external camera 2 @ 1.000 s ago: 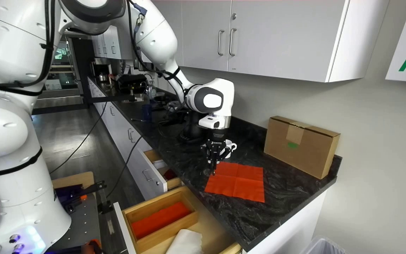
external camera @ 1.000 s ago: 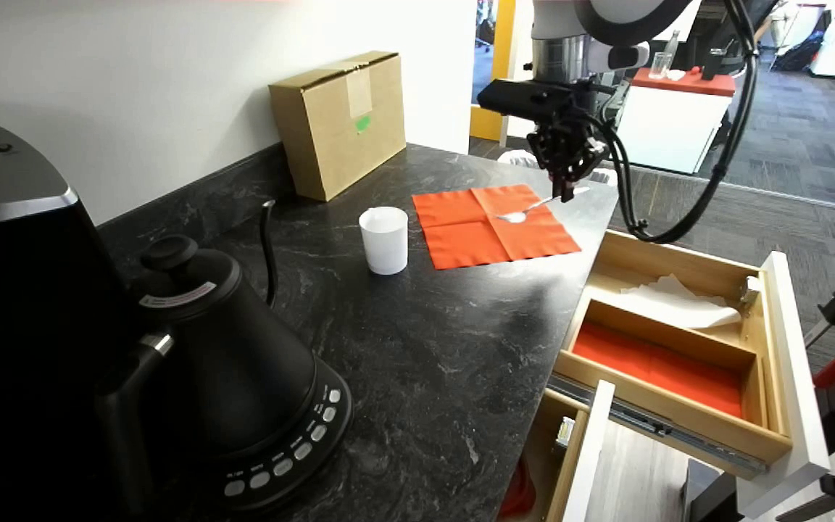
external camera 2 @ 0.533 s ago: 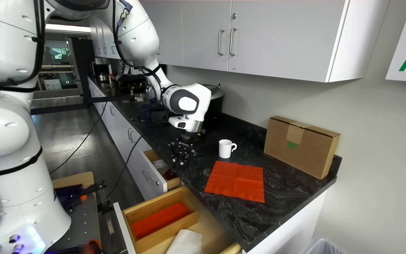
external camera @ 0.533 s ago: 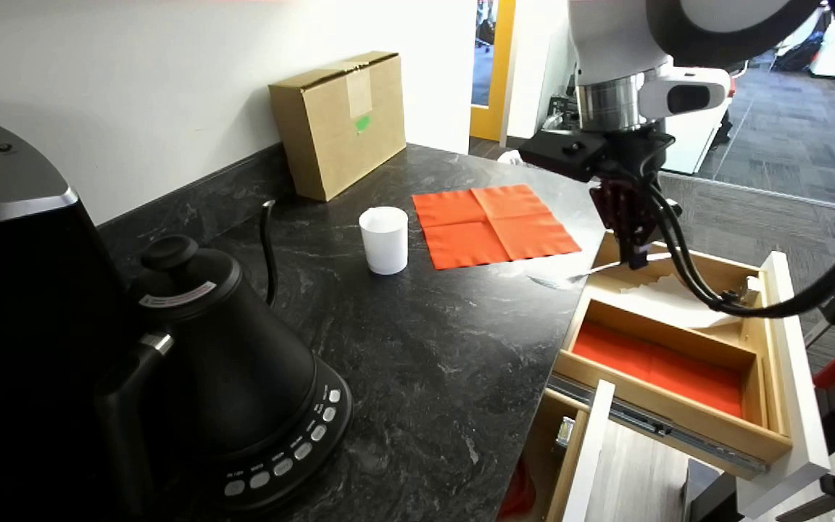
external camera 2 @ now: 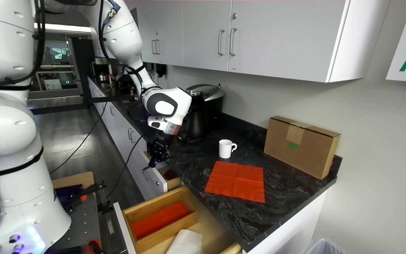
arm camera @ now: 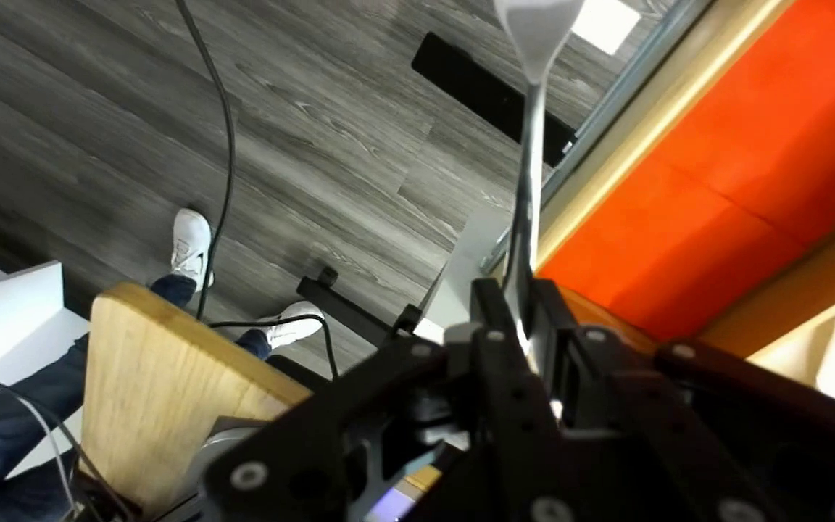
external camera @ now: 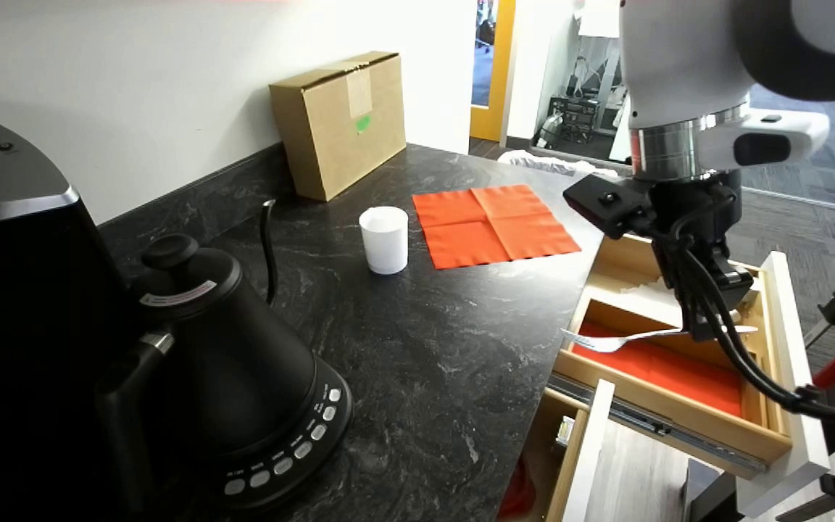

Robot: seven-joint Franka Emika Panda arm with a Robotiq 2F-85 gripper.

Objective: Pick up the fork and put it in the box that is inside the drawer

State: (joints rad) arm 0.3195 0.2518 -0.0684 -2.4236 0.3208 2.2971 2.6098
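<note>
My gripper is shut on the fork, holding it by the handle, tines pointing away. In the wrist view the fork runs up from between the fingertips, over the floor beside the drawer's side. The open drawer has a white front and also shows in an exterior view. The box, light wood with a red bottom, sits inside it. In the wrist view the box is right of the fork. The gripper is above the drawer's level; the fork is easy to see there.
An orange cloth, white mug, cardboard box and black kettle stand on the dark counter. A smaller open drawer is beside the wide one. White paper lies in the wide drawer. A wooden board is nearby.
The gripper has carried the fork from above the orange cloth, off past the counter edge, toward the drawer side. The mug came into full view in an exterior view. The drawers have not moved.
</note>
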